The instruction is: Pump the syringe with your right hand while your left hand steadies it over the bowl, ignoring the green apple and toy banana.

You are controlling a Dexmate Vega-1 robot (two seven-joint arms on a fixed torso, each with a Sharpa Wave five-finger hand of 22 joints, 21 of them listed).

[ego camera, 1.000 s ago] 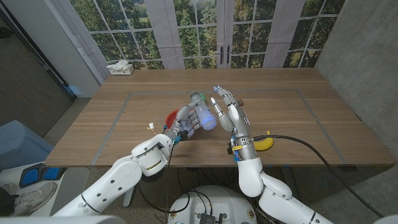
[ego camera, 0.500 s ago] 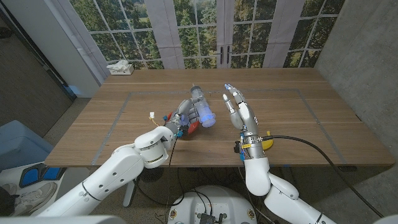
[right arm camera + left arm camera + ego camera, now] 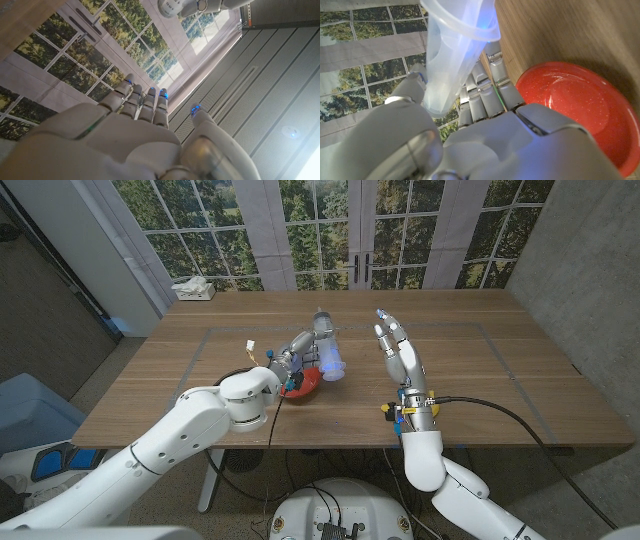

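The left robot hand (image 3: 293,361) held the syringe (image 3: 327,352) beside the red bowl (image 3: 303,387). The right robot hand (image 3: 401,358) was wide open, holding nothing. The syringe looked light and slippery, best pushed at its top end.

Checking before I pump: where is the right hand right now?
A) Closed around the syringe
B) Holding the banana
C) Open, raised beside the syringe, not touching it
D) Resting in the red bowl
C: the right hand stands open with fingers spread, apart from the syringe that the left hand holds beside the red bowl.
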